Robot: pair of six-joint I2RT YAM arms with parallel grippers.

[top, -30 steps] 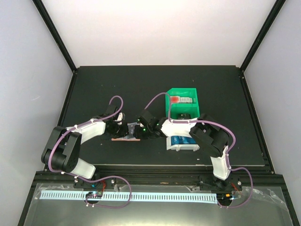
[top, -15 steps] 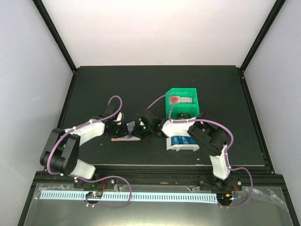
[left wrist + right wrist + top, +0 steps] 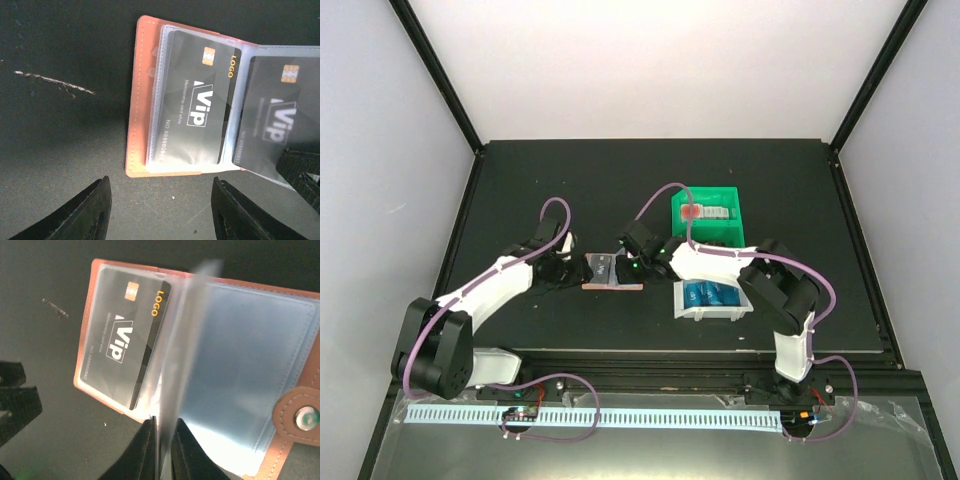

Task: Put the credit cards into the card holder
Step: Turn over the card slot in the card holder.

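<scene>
Left gripper point(image 3: 160, 186): your jaws stand wide and empty, just short of the card holder point(image 3: 134, 100). There is one holder, mid-table, lying open and face up, with its long axis left-right in the top view. It has shifted right and away from the bases since a second ago. Two black VIP cards point(image 3: 197, 100) sit in its clear sleeves. Right gripper point(image 3: 162, 424): pinched on one sleeve leaf. Further right, one white bin point(image 3: 680, 302) holds blue cards point(image 3: 710, 294), count unclear. One green bin point(image 3: 735, 225) sits behind it.
</scene>
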